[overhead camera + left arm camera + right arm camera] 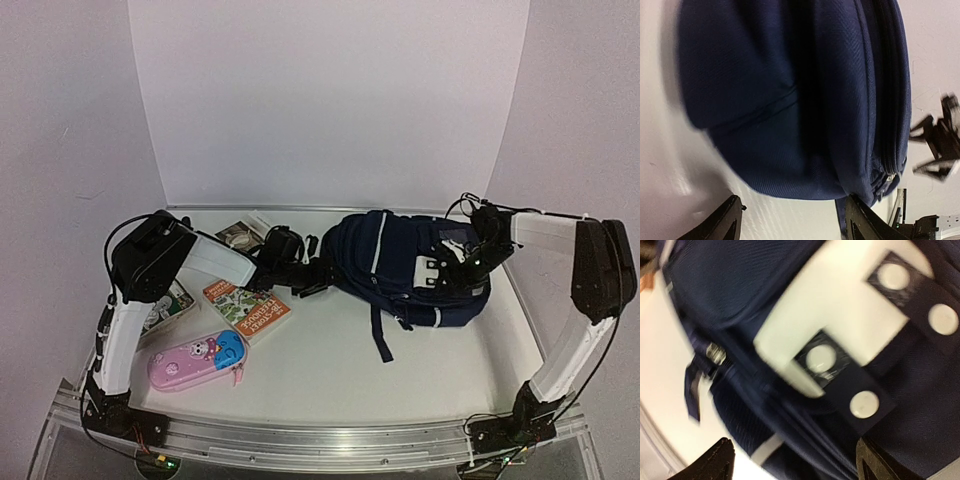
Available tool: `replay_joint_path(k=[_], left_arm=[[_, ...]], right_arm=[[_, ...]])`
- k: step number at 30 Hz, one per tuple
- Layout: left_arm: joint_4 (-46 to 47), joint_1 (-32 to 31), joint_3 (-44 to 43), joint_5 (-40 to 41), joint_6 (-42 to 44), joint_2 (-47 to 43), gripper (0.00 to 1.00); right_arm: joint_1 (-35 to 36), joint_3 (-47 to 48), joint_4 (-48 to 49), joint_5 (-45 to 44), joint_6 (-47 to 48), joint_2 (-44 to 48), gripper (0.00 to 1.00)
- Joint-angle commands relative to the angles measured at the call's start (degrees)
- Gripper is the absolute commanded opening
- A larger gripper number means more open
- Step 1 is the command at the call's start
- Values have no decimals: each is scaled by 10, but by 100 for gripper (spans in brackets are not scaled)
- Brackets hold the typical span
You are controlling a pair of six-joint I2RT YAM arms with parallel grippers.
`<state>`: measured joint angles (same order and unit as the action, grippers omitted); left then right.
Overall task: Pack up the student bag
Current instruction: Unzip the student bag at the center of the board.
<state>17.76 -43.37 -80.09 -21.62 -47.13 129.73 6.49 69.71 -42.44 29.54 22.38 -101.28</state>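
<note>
The student bag (400, 265), a navy backpack with pale stripes and a white patch (435, 272), lies on its side at the middle right of the table. My left gripper (318, 275) is at the bag's left end. In the left wrist view it (792, 220) is open, with the bag's rounded edge (790, 100) just beyond the fingertips and bare table between them. My right gripper (462, 270) hovers over the white patch. Seen from the right wrist, it (800, 462) is open, its fingers (715, 462) spread over the bag's fabric (790, 430) beside the snap buttons (821, 358).
A pink-and-blue pencil case (197, 358) lies front left, with an orange-covered book (247, 308) behind it. Another book (240, 235) sits at the back and a booklet (170, 305) lies under the left arm. A bag strap (382, 340) trails toward the front. White walls enclose the table.
</note>
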Motion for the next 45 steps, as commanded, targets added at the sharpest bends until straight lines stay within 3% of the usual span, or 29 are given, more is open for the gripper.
replay_joint_path(k=[1,8,15,31,33,34,38,45], left_arm=[[-15,8,-25,-18,24,0,71],[-11,7,24,-27,21,-56,73],[3,7,101,-16,10,-127,73],[51,-5,199,-10,5,-184,72],[49,-11,204,-9,16,-188,71],[49,-14,208,-8,24,-190,71],[39,-34,218,-1,69,-203,70],[19,-57,202,-5,130,-206,67]], right_arm=[[25,-25,-96,30,59,93,84],[110,-34,-86,-78,117,115,82],[188,-44,-63,-130,120,95,68],[255,-61,44,-267,103,-21,55],[262,-68,54,-280,101,-27,49],[263,-69,56,-281,97,-27,42],[264,-41,40,-256,59,6,0],[263,17,-5,-166,19,91,0]])
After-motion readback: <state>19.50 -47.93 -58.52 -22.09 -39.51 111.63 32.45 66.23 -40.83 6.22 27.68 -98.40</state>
